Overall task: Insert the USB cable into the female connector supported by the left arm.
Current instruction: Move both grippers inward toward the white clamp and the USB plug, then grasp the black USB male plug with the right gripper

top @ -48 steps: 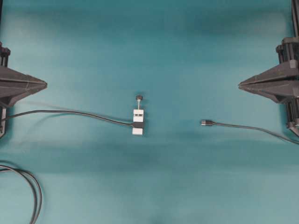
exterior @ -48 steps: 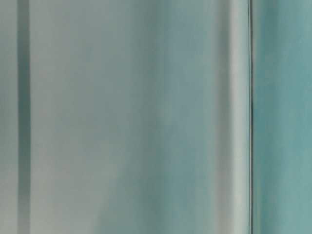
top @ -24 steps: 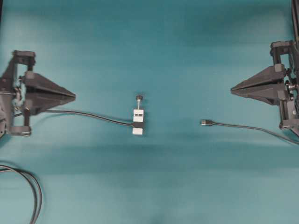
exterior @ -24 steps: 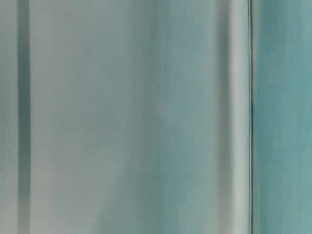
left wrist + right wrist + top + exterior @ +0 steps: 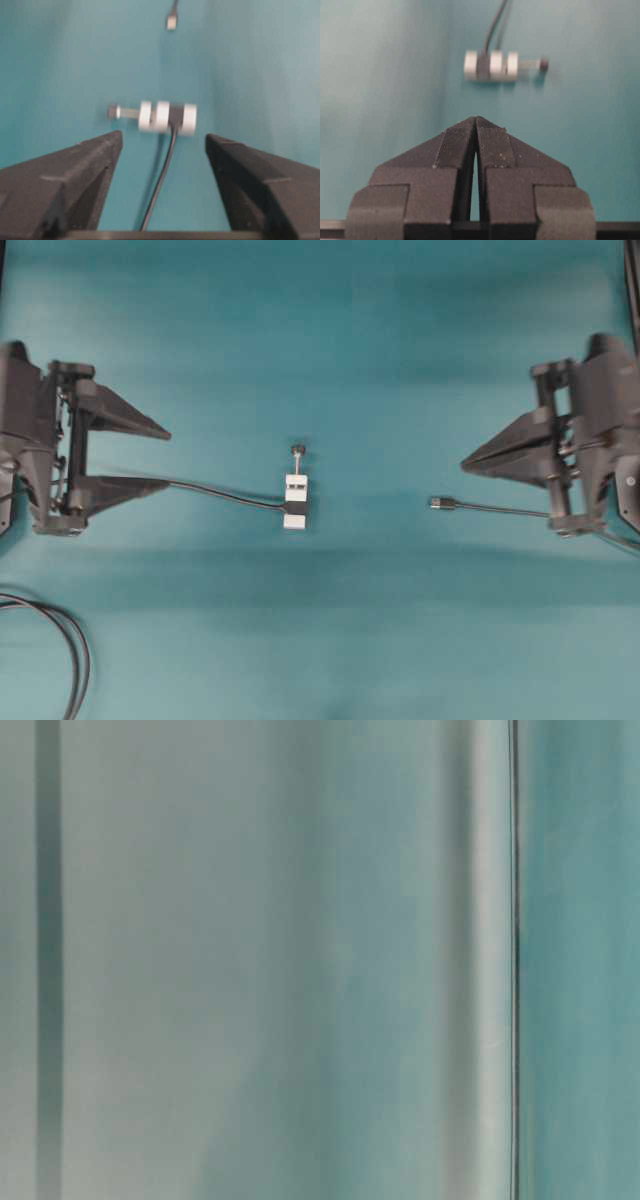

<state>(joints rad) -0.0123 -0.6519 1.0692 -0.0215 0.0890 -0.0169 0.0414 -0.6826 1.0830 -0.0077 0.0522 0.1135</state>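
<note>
- Left hand (image 5: 165,455) sits at the left edge of the overhead frame, its two pointed black fingers spread wide apart and aimed toward the middle; nothing is between them.
- Right hand (image 5: 465,462) sits at the right edge of the overhead frame, its fingers pressed together into one point aimed toward the middle, holding nothing.
- From the right wrist view, the two ribbed finger pads (image 5: 455,145) meet at the tip, with only a thin slit lower down.
- USB cable (image 5: 500,509) lies flat on the teal surface (image 5: 330,640) at right of centre; its small plug (image 5: 441,502) points left, just below and beside the tip of the right hand, not touching it.
- White block (image 5: 295,502) rests near the middle of the overhead frame, with a short rod ending in a dark knob (image 5: 298,449) sticking out toward the top of the frame.
- A black cable fixed to the block (image 5: 225,494) runs left along the surface and passes under the lower finger of the left hand.
- In the left wrist view the block sits just beyond the gap between the open fingers, well apart from the plug seen at the top of that frame.
- Thicker black cables (image 5: 70,640) loop in the lower left corner of the overhead frame.
- Table-level view shows only blurred grey and teal bands.
</note>
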